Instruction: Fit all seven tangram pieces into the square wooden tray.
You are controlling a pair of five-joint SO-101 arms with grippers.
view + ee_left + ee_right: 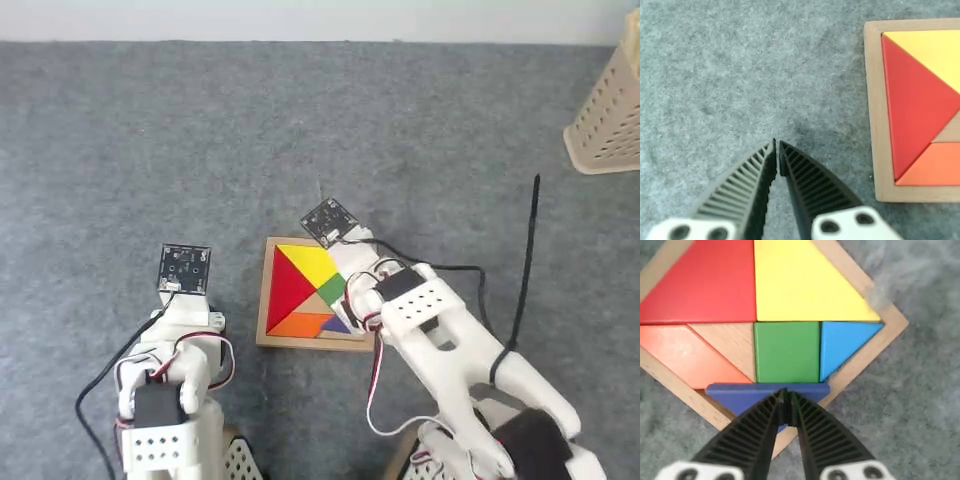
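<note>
Just beneath right tool (788, 394), dark-blue piece (740, 395).

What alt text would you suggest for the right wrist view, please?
The right tool, tips shut, is over a dark blue wooden triangle at a corner of the square wooden tray. Inside lie a red triangle, yellow triangle, green square, light blue triangle and orange parallelogram.

pale wooden tray (890, 332) with visible grain, smooth matt painted pieces (795, 285), on rough grey felt-like carpet (200, 140); ribbed black plastic fingers (810, 180)
</note>
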